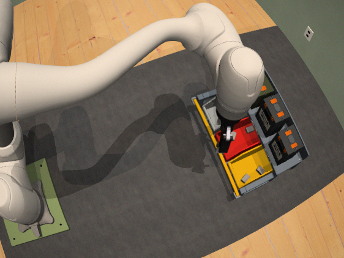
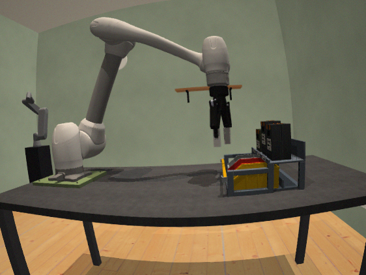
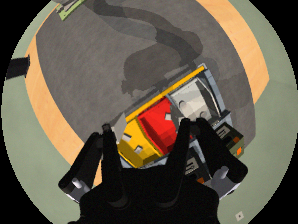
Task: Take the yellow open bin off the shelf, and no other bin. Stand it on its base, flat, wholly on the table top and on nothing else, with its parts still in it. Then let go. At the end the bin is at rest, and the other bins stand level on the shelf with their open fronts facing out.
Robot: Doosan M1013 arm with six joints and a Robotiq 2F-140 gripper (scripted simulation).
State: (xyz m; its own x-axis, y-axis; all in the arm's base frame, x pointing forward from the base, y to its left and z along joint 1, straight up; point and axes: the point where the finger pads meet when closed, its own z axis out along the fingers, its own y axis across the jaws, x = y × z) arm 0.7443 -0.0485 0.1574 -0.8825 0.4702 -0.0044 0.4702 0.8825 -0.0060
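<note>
Hanging half-open and empty, the fingers point(image 2: 223, 140) hover well above the red bin on the shelf point(image 2: 230, 182).

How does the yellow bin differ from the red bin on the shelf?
The yellow bin sits at the shelf's end; the red bin sits beside it, in the middle. The gripper hangs over the red bin, not the yellow one. Both hold small grey parts and are untouched.

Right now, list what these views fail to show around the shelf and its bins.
- Top view: the arm's pale wrist covers most of the grey open bin.
- Exterior view: the grey shelf frame and yellow open bin hide the red open bin apart from its rim.
- Wrist view: the black gripper cuts off the shelf's near side.
</note>
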